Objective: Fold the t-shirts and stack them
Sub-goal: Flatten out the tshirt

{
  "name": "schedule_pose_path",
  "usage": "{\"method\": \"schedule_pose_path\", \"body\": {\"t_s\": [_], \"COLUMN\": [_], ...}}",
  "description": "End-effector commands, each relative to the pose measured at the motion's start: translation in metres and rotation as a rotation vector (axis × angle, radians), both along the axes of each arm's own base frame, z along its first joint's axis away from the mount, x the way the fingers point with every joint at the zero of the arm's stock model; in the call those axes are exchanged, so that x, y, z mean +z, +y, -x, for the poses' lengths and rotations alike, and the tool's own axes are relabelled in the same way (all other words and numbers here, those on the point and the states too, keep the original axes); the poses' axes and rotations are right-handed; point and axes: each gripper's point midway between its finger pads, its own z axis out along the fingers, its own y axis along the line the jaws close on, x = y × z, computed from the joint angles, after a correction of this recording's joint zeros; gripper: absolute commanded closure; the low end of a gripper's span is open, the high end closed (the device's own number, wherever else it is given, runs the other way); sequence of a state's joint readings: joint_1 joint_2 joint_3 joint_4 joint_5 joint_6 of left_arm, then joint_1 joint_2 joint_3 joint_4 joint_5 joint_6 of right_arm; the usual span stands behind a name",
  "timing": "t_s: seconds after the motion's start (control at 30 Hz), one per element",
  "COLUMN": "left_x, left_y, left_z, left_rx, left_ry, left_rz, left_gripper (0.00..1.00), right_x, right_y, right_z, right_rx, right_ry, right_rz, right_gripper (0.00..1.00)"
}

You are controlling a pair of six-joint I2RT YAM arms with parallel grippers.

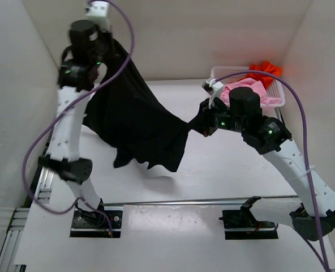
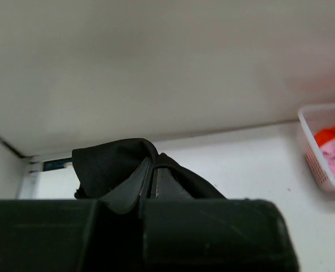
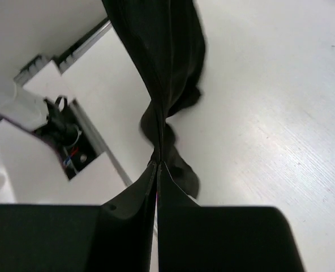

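The black t-shirt (image 1: 134, 116) hangs in the air, stretched between both grippers, its lower edge drooping toward the table. My left gripper (image 1: 104, 41) is raised at the far left and shut on one corner of it; in the left wrist view (image 2: 151, 164) the cloth (image 2: 108, 161) bunches over the closed fingers. My right gripper (image 1: 197, 126) is shut on another corner at mid table; in the right wrist view (image 3: 157, 164) the shirt (image 3: 162, 62) runs away from the closed tips. The pink t-shirt (image 1: 248, 89) and the orange-red t-shirt (image 1: 265, 70) lie in the basket.
A white mesh basket (image 1: 273, 99) stands at the back right corner, also in the left wrist view (image 2: 316, 153). White walls enclose the table on the left, back and right. A metal rail (image 1: 213, 200) and the arm bases run along the near edge.
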State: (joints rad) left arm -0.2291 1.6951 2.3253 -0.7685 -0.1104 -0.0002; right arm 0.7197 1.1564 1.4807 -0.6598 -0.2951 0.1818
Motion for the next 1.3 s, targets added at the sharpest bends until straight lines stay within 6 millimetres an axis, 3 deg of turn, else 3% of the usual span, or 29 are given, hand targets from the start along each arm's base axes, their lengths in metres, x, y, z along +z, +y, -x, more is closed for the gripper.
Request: {"method": "schedule_pose_path", "body": {"t_s": [0.0,0.03,0.07,0.13,0.17,0.2,0.23,0.27,0.3,0.33,0.37,0.4,0.43,0.5,0.53,0.6,0.63,0.67,0.7,0.73,0.8,0.83,0.97,1.07,1.27], "left_x": [-0.077,-0.091,-0.135,-0.159,-0.203,-0.211,-0.226,-0.237,-0.236,-0.233,-0.227,-0.212,-0.205,-0.203,-0.209,-0.231,-0.258,-0.275,-0.293,-0.326,-0.361,-0.389,-0.43,-0.455,-0.479], "left_y": [-0.068,-0.081,-0.105,-0.126,-0.143,-0.149,-0.147,-0.148,-0.142,-0.141,-0.13,-0.109,-0.098,-0.065,-0.048,-0.022,0.003,0.013,0.014,0.028,0.034,0.039,0.045,0.059,0.073], "left_z": [-0.053,-0.064,-0.083,-0.102,-0.117,-0.127,-0.135,-0.145,-0.147,-0.145,-0.142,-0.127,-0.116,-0.09,-0.057,-0.018,0.023,0.045,0.068,0.108,0.145,0.174,0.206,0.214,0.224], "left_rx": [-0.139,-0.162,-0.196,-0.219,-0.226,-0.215,-0.188,-0.139,-0.103,-0.103,-0.089,-0.08,-0.075,-0.03,-0.02,0.013,0.03,0.025,-0.023,-0.023,-0.033,-0.032,-0.041,0.006,0.062], "left_ry": [0.153,0.17,0.245,0.261,0.321,0.311,0.328,0.322,0.319,0.316,0.318,0.325,0.33,0.377,0.432,0.546,0.682,0.759,0.844,0.978,1.087,1.155,1.229,1.281,1.329], "left_rz": [-0.033,-0.037,-0.056,-0.064,-0.087,-0.091,-0.104,-0.121,-0.13,-0.129,-0.127,-0.12,-0.117,-0.129,-0.144,-0.178,-0.2,-0.199,-0.171,-0.16,-0.159,-0.169,-0.121,-0.092,-0.104], "left_gripper": [0.9,0.9,0.9,0.81,0.65,0.23,0.05,0.0,0.0,0.0,0.0,0.0,0.0,0.0,0.0,0.0,0.0,0.0,0.01,0.06,0.12,0.15,0.21,0.24,0.25], "right_x": [-0.025,-0.038,-0.057,-0.089,-0.099,-0.127,-0.14,-0.159,-0.167,-0.176,-0.179,-0.177,-0.179,-0.177,-0.188,-0.183,-0.207,-0.216,-0.218,-0.244,-0.26,-0.276,-0.292,-0.304,-0.324], "right_y": [-0.017,-0.033,-0.041,-0.065,-0.072,-0.08,-0.08,-0.086,-0.091,-0.096,-0.099,-0.103,-0.106,-0.118,-0.125,-0.131,-0.134,-0.135,-0.134,-0.141,-0.135,-0.138,-0.134,-0.126,-0.121], "right_z": [-0.036,-0.054,-0.064,-0.096,-0.107,-0.122,-0.13,-0.152,-0.163,-0.172,-0.179,-0.199,-0.2,-0.195,-0.184,-0.171,-0.15,-0.137,-0.123,-0.101,-0.071,-0.052,-0.022,-0.006,0.017], "right_rx": [-0.168,-0.265,-0.321,-0.467,-0.512,-0.559,-0.578,-0.634,-0.66,-0.681,-0.693,-0.707,-0.725,-0.752,-0.768,-0.781,-0.765,-0.743,-0.726,-0.716,-0.663,-0.65,-0.595,-0.541,-0.517], "right_ry": [0.105,0.174,0.237,0.36,0.39,0.452,0.469,0.491,0.5,0.517,0.547,0.554,0.568,0.547,0.566,0.527,0.585,0.608,0.615,0.672,0.719,0.758,0.788,0.819,0.86], "right_rz": [-0.013,-0.022,-0.011,0.0,0.009,0.054,0.078,0.123,0.154,0.191,0.21,0.219,0.247,0.297,0.329,0.309,0.342,0.357,0.359,0.412,0.448,0.485,0.496,0.5,0.538], "right_gripper": [1.0,1.0,1.0,1.0,1.0,1.0,0.98,0.91,0.67,0.55,0.46,0.39,0.34,0.26,0.25,0.22,0.22,0.22,0.22,0.22,0.22,0.22,0.22,0.22,0.22]}}
